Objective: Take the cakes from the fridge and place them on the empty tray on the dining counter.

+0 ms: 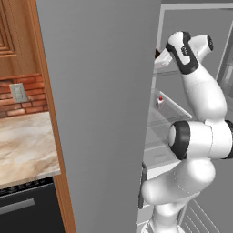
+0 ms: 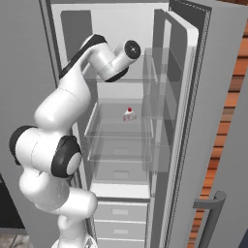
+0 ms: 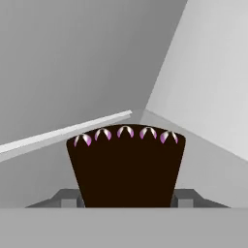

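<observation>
While the chocolate cake (image 3: 126, 167) sits between them, the claw (image 3: 127, 197) fingers (barely visible) clamp it.

No readable text, no labels, no numbers — none anywhere

You see a matt grey fridge (image 2: 203, 126) with clear glass shelves (image 2: 118, 140), a glossy dark chocolate cake (image 3: 127, 167), and a veined marble worktop (image 1: 25, 145).

I count two cakes: one dark chocolate slice (image 3: 127, 167) with five small pink-white dots along its top edge, and one white slice with red top (image 2: 129, 114). There is one fridge (image 2: 189, 121).
</observation>
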Controlling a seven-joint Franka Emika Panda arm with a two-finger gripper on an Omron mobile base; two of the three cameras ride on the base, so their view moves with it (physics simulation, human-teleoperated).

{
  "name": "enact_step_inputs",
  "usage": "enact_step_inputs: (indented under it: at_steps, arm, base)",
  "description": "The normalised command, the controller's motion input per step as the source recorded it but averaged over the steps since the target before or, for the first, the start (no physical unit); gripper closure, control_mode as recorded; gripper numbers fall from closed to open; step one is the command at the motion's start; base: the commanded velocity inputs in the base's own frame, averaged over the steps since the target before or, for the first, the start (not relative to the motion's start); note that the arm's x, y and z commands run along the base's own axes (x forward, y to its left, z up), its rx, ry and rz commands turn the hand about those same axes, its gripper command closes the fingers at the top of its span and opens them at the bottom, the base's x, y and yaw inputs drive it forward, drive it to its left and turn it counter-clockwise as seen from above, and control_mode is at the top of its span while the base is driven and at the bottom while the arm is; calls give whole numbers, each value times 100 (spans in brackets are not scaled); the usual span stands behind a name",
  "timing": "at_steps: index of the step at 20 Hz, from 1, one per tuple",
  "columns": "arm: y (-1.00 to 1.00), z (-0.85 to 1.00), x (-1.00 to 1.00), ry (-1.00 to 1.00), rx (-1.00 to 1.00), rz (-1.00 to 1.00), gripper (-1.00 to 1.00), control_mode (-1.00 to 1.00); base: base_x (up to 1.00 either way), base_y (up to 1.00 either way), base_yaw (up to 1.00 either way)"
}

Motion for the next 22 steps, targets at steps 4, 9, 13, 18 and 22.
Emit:
enact_step_inputs:
  at_steps: [4,9,13,18,22]
  arm:
    - [-1,32,-60,-1,0,-1,100,-100]
    - [-14,39,-75,0,0,-1,100,-100]
    - [-1,22,-89,1,0,-2,100,-100]
    - [0,0,-100,0,0,-3,100,-100]
    - [0,0,-100,-4,0,-5,100,-100]
  base:
    - [0,0,0]
    - [0,0,0]
    - [0,0,0]
    - [0,0,0]
    - [0,0,0]
